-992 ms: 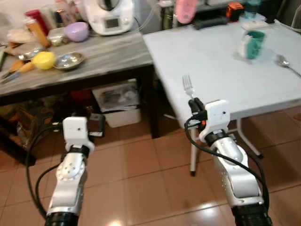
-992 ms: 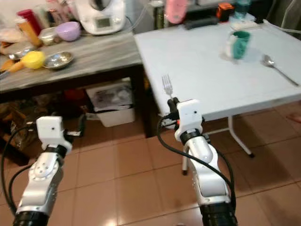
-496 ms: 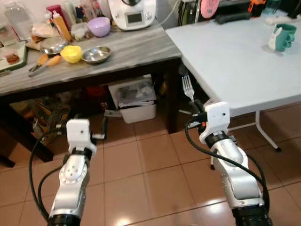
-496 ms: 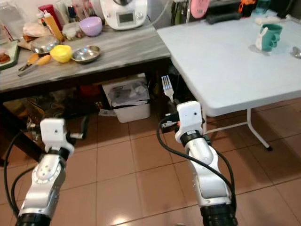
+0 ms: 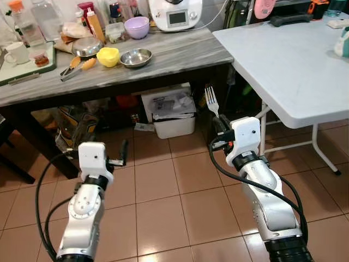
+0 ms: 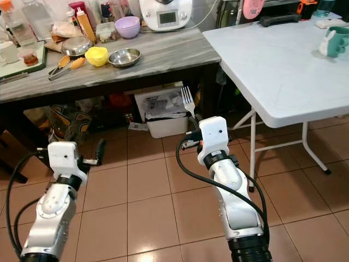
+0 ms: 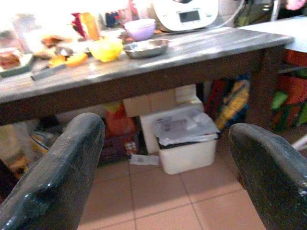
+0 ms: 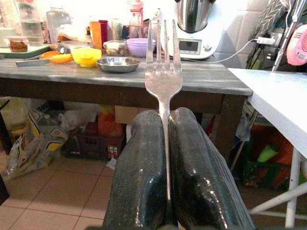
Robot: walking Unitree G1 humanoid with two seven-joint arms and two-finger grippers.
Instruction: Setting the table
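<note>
White table (image 5: 283,60) farther right; fork (image 8: 163,72) upright between right gripper (image 8: 165,158) fingers.

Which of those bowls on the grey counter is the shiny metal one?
The shallow steel bowl nearest the counter's front edge, right of the yellow bowl. The purple bowl sits farther back.

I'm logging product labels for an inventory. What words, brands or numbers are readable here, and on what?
No text can be read.
Kitchen appliance on the grey counter: it has a small display, too blurred to read.
Bottles and jars at the counter's back: labels too small to read.
White bin under the counter: printed sheet on top, illegible.
Fork held in the right pincer: no marking visible.
</note>
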